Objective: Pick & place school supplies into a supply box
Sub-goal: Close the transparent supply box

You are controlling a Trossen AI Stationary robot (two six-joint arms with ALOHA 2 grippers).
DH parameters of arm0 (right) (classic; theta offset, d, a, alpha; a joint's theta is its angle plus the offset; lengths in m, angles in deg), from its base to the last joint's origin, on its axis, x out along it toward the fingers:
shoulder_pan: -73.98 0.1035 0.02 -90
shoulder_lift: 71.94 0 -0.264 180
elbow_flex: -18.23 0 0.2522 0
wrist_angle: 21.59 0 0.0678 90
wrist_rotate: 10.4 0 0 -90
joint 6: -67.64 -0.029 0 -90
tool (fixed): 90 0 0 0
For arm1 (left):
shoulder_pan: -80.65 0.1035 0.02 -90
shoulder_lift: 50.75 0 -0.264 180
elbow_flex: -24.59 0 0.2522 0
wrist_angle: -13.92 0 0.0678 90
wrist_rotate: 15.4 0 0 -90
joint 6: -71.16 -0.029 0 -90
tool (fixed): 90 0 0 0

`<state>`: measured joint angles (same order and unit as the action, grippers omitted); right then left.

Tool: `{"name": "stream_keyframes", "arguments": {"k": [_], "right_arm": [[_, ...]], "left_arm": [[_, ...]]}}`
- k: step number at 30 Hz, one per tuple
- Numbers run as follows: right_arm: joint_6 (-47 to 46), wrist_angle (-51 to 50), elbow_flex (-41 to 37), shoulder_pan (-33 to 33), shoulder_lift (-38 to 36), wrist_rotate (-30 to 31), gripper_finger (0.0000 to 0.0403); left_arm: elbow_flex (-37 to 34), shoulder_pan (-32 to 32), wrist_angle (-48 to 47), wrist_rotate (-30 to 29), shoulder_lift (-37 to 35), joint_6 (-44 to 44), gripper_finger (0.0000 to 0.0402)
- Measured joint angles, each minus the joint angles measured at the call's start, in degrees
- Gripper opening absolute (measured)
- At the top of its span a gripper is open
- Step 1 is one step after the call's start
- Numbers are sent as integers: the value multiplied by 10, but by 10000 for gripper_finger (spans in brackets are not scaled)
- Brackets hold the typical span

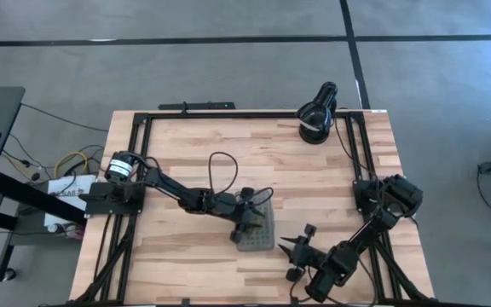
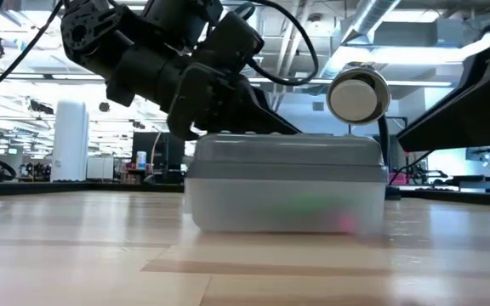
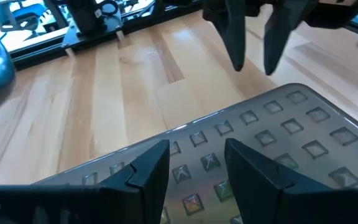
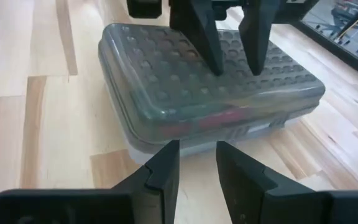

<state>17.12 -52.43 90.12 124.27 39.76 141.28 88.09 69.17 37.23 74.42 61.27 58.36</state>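
Now, step: closing up, I judge; supplies lie inside.
Supply box (image 1: 257, 230): lid down, near tabletop's middle.
Left hand (image 1: 247, 223): open, over lid.
Right hand (image 1: 294, 250): open, beside box.
Next: press lid shut.

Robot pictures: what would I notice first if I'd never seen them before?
The supply box in the middle of the wooden table, lid shut, with pink and green things showing through its side. The left end effector hangs just over the lid, fingers slightly apart. A black lamp stands at the far edge.

Open-plan lab: exposed ceiling ducts (image 2: 415, 25), workbenches behind.
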Motion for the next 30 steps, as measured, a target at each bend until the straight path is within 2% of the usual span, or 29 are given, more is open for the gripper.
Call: {"name": "stream_keyframes", "arguments": {"k": [8,14,23,30], "right_arm": [[0,4,0,-15,0,-1,101],[44,50,0,-25,0,-17,101],[100,93,1,-28,0,-32,101],[101,94,1,-33,0,-33,101]], "left_arm": [[-1,-24,-63,-7,-38,-3,153],[0,-40,-155,-74,-66,7,153],[0,-56,-263,-118,-103,50,153],[-5,-73,-229,-134,-106,26,153]]}}
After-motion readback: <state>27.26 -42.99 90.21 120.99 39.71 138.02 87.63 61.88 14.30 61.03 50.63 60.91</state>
